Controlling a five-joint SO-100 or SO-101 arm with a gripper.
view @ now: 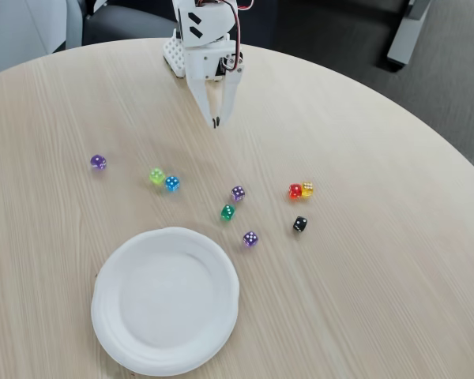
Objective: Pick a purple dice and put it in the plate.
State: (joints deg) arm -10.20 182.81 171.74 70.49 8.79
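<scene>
Two light-purple dice with white pips lie on the wooden table in the fixed view. One purple die [238, 192] sits near the middle, the other purple die [250, 238] lies closer to the plate's right rim. The white paper plate [166, 304] rests at the front left with nothing in it. My white gripper [216, 122] hangs at the back centre, pointing down above the table. Its fingertips meet with nothing between them. It is well behind both purple dice and touches none.
A darker, rounder purple die [98, 162] lies far left. Lime [156, 175] and blue [172, 183] dice sit together. A green die [227, 212], a red die [295, 190] against a yellow one [306, 188], and a black die [299, 224] are scattered mid-table.
</scene>
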